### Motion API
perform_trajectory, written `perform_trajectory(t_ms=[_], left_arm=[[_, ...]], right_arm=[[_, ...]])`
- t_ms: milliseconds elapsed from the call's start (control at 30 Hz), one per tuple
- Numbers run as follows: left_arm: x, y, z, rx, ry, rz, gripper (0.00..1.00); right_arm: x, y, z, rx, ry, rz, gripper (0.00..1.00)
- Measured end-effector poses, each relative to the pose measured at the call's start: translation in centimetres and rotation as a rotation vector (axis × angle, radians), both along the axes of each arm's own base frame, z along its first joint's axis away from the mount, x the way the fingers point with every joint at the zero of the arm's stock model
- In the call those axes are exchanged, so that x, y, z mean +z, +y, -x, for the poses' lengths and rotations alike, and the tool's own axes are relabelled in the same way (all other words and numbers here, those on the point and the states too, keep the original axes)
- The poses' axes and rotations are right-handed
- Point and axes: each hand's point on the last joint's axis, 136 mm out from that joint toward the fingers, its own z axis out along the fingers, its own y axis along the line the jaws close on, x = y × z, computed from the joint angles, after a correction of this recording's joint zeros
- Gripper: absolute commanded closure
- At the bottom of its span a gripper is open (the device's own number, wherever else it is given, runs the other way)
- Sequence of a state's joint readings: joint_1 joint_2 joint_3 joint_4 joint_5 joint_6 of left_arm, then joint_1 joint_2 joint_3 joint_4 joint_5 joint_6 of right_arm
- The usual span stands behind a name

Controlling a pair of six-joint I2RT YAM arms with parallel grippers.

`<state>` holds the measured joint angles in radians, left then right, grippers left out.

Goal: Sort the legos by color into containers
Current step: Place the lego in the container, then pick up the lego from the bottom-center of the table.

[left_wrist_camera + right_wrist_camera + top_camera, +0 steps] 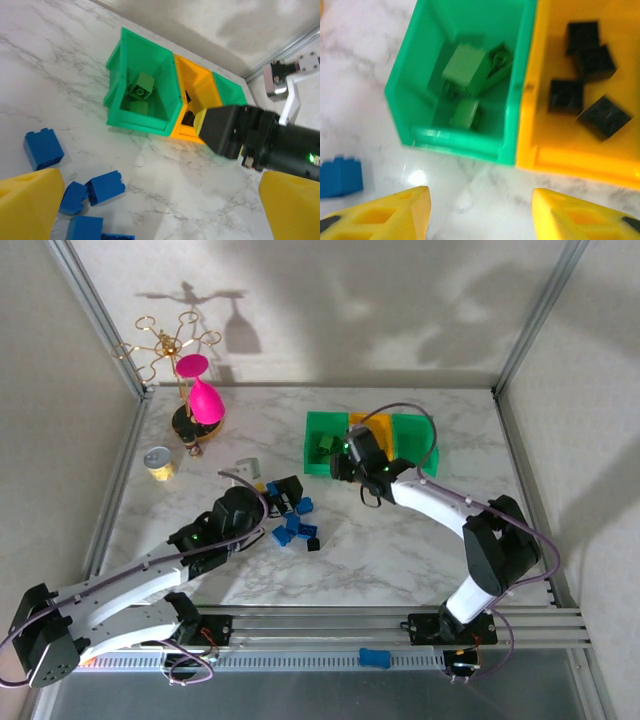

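Three containers stand in a row at the back: a green bin [322,443], an orange bin [378,428] and a second green bin [415,440]. Green legos [469,67] lie in the left green bin [455,142], and several black legos [592,75] lie in the orange bin [580,160]. Loose blue legos [293,525] and a black one [313,545] are scattered mid-table. My right gripper [480,215] hovers open and empty over bare marble just in front of the two bins. Beside the blue legos [105,187], my left gripper [162,215] is also open and empty.
A gold rack with a pink glass [195,390] and a small yellow can [158,462] stand at the back left. A small grey piece [247,468] lies near the left gripper. One blue lego [373,657] sits on the front rail. My right arm [240,132] covers the orange bin's front.
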<state>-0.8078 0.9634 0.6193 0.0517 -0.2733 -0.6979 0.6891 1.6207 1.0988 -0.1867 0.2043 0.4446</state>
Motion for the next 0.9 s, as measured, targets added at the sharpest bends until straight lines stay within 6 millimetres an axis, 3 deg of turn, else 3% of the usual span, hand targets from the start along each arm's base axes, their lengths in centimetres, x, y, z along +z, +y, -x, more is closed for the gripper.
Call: perform_trajectory(t_ms=[200, 500, 633, 900], left_arm=[[-1.7, 1.8, 1.1, 0.034, 0.039, -0.019, 0.0], [-1.7, 3.9, 2.1, 0.089, 0.041, -0.009, 0.0], [-2.4, 4.4, 2.3, 0.108, 0.053, -0.02, 0.0], [-3.2, 4.7, 2.5, 0.116, 0.07, -0.027, 0.0]], right_arm=[[-2.9, 3.1, 5.8, 0.115, 0.084, 0.019, 0.4], [-3.9, 6.8, 12.3, 0.218, 0.143, -0.008, 0.36], [-5.4, 7.3, 14.0, 0.217, 0.186, 0.007, 0.35], [-8.8, 7.2, 15.3, 0.194, 0.246, 0.068, 0.36]])
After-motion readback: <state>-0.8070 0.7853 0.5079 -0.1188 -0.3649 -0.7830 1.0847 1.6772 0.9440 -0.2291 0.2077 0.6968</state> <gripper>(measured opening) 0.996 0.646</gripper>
